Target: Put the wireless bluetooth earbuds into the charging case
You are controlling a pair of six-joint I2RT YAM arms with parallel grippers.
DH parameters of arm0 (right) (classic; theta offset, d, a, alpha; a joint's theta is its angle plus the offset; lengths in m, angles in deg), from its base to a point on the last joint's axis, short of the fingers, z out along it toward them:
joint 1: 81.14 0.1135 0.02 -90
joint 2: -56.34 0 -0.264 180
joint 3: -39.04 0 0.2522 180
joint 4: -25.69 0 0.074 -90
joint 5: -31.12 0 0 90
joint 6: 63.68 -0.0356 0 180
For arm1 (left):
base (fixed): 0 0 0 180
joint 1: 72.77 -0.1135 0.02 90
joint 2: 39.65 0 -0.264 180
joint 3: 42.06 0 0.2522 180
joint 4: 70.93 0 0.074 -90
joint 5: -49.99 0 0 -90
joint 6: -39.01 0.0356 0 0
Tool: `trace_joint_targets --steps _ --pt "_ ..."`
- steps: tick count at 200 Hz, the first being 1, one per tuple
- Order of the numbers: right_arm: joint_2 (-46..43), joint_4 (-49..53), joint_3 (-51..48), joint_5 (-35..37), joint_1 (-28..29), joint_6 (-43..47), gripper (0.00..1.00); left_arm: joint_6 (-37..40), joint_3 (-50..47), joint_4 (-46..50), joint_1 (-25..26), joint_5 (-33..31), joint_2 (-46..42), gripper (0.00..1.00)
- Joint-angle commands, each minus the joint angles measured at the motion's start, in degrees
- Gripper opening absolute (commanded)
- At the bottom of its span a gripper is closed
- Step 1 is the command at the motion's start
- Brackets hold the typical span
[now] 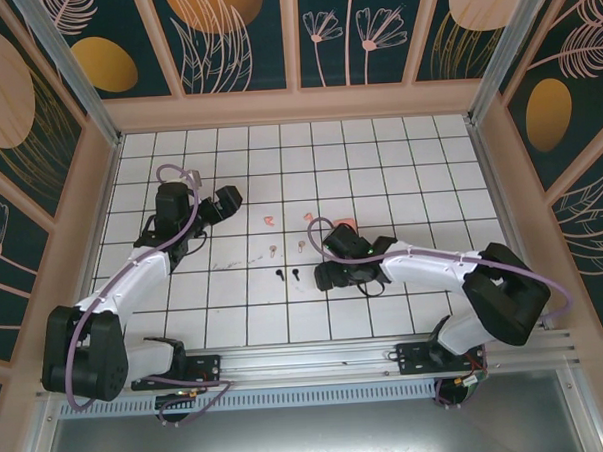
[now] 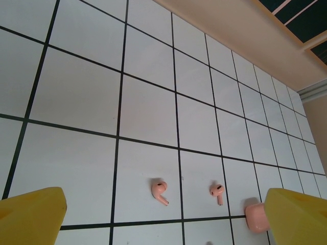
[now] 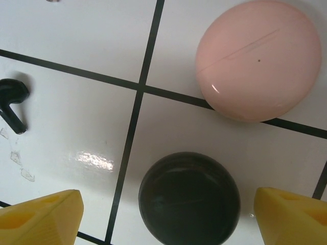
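Toward the near edge of the desk (image 1: pixel 439 170): right hand (image 3: pixel 163 224), spread wide and empty, poised over one black case (image 3: pixel 189 199). Just left of it, two black earbuds (image 1: pixel 281 275), long axis roughly front to back, nearer this hand than the other. Beyond, one pink case (image 3: pixel 258 58), two pale earbuds (image 1: pixel 273 252), two coral earbuds (image 2: pixel 160 190). Facing those, left hand (image 2: pixel 163 219), fully open, holding nothing.
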Motion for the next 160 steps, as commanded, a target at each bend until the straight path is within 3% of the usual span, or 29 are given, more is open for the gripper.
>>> trace_joint_targets --steps 1,64,101,160 --pt "1.2 0.1 1.8 0.4 1.1 -1.1 0.85 -1.0 1.7 0.2 0.5 0.3 0.5 0.99" --pt "2.8 2.5 3.3 1.0 5.7 -4.3 0.82 -0.7 1.9 0.8 0.7 0.6 0.5 0.99" --pt "2.8 8.5 5.0 7.1 6.7 -8.3 0.86 -0.3 2.2 1.1 0.7 1.2 0.6 0.99" --pt "7.5 12.4 10.6 7.5 7.0 0.6 0.86 1.7 3.5 0.1 0.7 4.2 2.0 0.99"
